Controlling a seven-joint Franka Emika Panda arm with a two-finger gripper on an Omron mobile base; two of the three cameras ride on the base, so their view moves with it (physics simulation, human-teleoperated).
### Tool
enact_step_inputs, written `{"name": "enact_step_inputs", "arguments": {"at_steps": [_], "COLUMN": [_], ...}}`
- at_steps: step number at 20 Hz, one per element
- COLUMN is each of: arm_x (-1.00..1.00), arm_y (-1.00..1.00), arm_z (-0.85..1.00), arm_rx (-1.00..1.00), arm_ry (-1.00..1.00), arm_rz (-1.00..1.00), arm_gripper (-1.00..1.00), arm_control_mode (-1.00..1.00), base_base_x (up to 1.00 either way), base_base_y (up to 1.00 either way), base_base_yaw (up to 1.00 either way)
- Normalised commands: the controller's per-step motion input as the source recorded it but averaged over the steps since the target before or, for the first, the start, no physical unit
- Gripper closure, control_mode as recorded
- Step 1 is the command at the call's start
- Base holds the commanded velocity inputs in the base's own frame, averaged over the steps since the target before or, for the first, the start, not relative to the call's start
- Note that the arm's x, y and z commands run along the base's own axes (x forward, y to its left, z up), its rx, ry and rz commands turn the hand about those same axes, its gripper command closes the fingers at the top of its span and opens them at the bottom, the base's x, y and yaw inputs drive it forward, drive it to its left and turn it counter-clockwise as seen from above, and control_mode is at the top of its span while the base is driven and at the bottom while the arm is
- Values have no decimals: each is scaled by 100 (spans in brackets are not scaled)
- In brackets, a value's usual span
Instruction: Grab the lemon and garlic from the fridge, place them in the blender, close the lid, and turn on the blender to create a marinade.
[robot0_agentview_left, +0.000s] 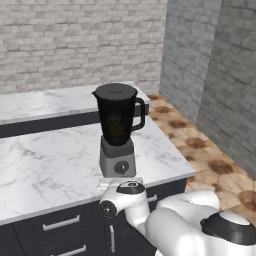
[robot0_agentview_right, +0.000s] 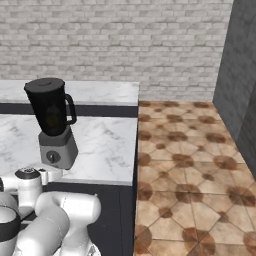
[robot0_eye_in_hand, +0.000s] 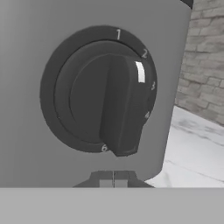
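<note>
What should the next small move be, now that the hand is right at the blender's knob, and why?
Probably ease the shut gripper up onto the knob and turn it. The lid already sits on the jar, a yellowish shape shows inside, and the fingertips sit just under the knob.

base views: behind arm, left/right, both on blender | hand view: close on knob
</note>
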Motion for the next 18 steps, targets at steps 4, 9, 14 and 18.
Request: {"name": "enact_step_inputs", "arguments": {"at_steps": [4, 9, 14, 18], "arm_x": [-9, 2, 18, 24], "arm_y": [0, -1, -9, -10], "arm_z": [-5, 0, 0, 0], "arm_rx": [0, 0, 0, 1], "arm_ry": [0, 0, -3, -8], "arm_rz": [2, 0, 0, 0], "arm_gripper": [100, 100, 100, 100], "arm_control_mode": [-100, -100, -100, -100], "base_base_x": [0, 0, 0, 0], "base_base_y": [0, 0, 0, 0], "base_base_yaw": [0, 0, 0, 0]}}
